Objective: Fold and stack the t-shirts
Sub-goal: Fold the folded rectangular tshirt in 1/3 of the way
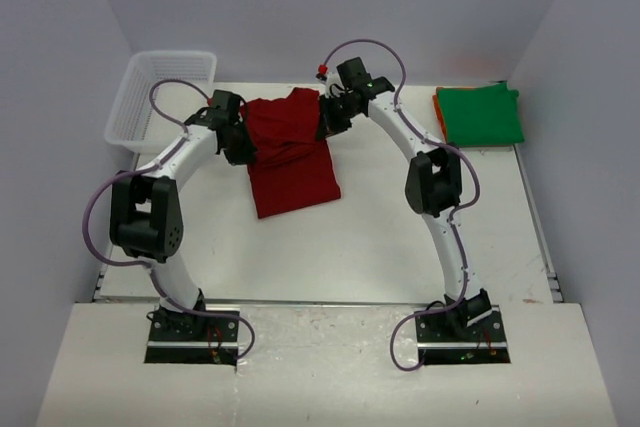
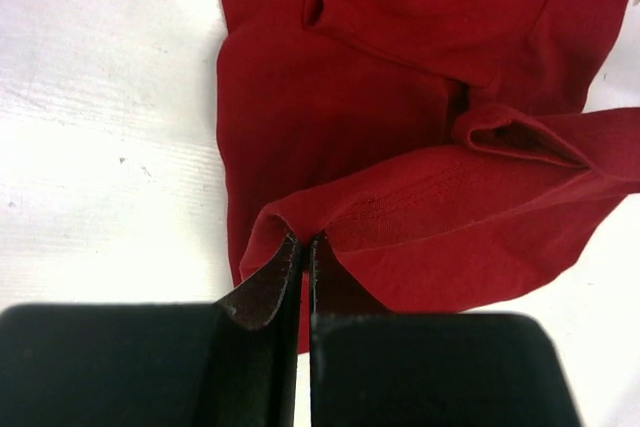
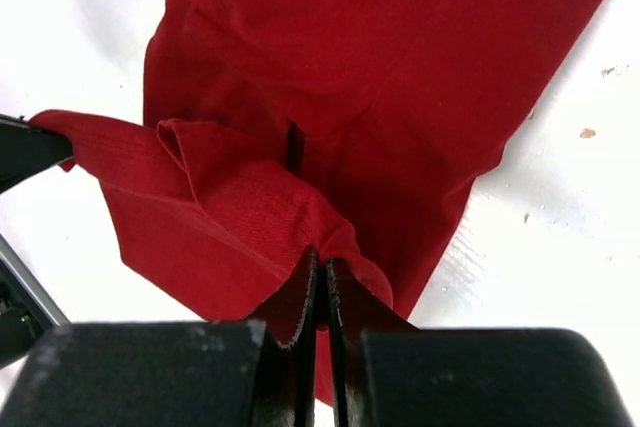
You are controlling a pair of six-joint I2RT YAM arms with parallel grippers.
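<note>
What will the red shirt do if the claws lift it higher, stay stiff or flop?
Probably flop: the red shirt folds and wrinkles between the left claw and the right claw. It looks light, since small pinches of cloth hold its edge up. It likely won't slip: both claws are shut on it.

Out of sight, as I read it from my console:

- Dark red short-sleeved cloth t-shirt [image 1: 295,162]: on the overhead view its far corners vanish under the left hand [image 1: 243,144] and the right hand [image 1: 330,117]. It runs off the top and right edges of the left wrist view. The pinched fold disappears between pressed-together black fingers [image 2: 265,292].
- Orange folded cloth t-shirt [image 1: 438,112]: only a thin strip shows; the bright green folded cloth t-shirt [image 1: 482,115] covers the rest.
- Brown specks [image 3: 587,132] on the white worktop [image 3: 560,207]: too small to identify.
</note>
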